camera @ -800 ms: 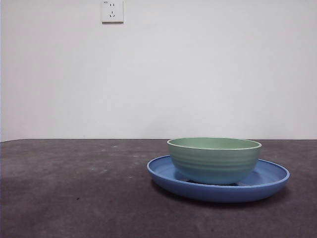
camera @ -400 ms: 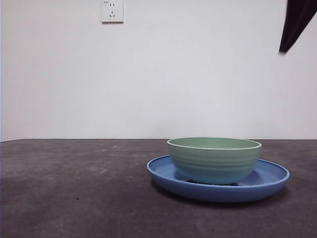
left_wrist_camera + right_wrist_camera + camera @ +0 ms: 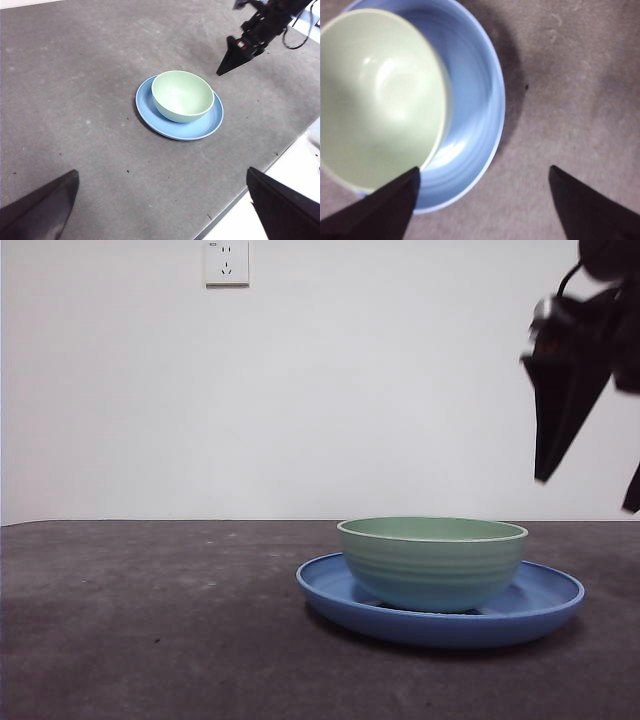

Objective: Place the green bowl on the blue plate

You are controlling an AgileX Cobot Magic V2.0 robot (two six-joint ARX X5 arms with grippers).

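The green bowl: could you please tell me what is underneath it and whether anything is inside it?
The green bowl stands on the blue plate, which shows all round it. The bowl looks empty inside. The plate's middle, under the bowl, is covered, as is the table beneath the plate.

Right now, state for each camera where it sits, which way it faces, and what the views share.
Front view: low at table height, level across the green bowl on the blue plate; right claw upper right.
Left wrist view: high, looking down; left claw open.
Right wrist view: close above the plate's edge; own claw open.
All share bowl and plate.
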